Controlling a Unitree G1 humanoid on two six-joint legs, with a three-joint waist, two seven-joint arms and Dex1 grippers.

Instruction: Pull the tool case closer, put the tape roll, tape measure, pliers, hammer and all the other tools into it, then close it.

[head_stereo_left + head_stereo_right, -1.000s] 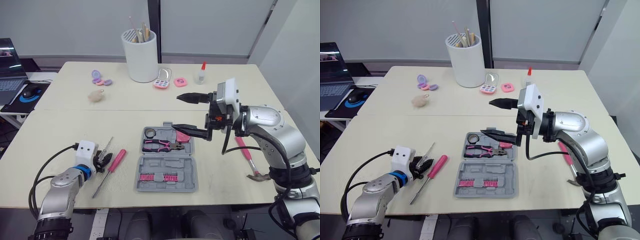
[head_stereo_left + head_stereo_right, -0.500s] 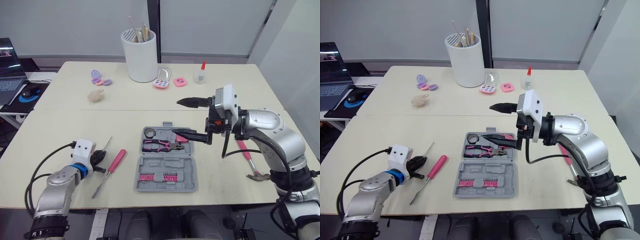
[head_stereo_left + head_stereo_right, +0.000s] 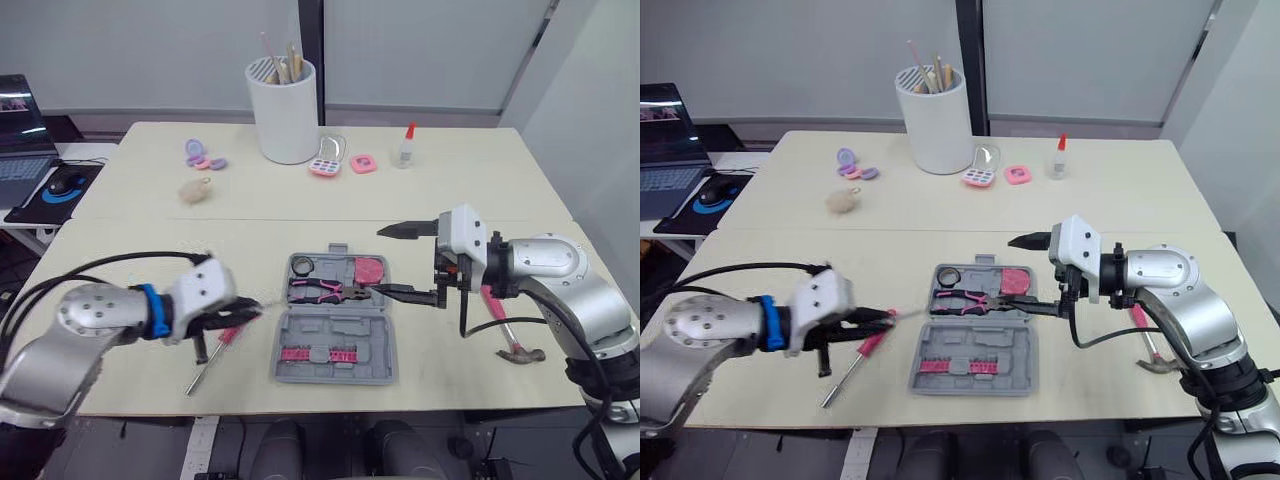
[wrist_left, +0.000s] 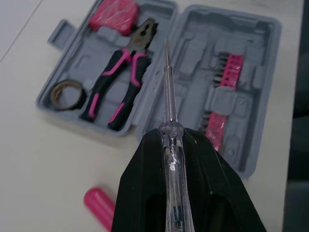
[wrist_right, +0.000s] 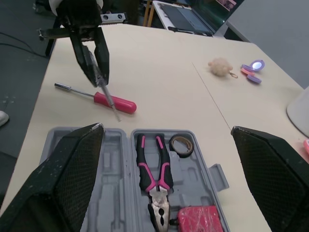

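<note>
Under the spread right pincer [image 3: 378, 260], the open grey plastic tool case [image 3: 335, 350] holds black tape roll [image 3: 301, 266], pink tape measure [image 3: 369, 270] and pink-handled pliers [image 3: 318, 291]. Left pincer [image 3: 232, 316] pinches a clear slim screwdriver [image 4: 167, 96]; pink-handled screwdriver [image 5: 115, 102] beneath it and pink-handled hammer [image 3: 495, 310] lie outside.

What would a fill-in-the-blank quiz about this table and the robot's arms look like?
1. The thin clear-handled screwdriver is clamped in the jaws of the robot's ___ arm.
2. The open grey plastic tool case holds a black tape roll, a pink tape measure and pink-and-black ___.
3. Right of the case, a pink-handled ___ lies on the beige table.
4. The right arm's jaws stand ___.
Missing words: left; pliers; hammer; open.
</note>
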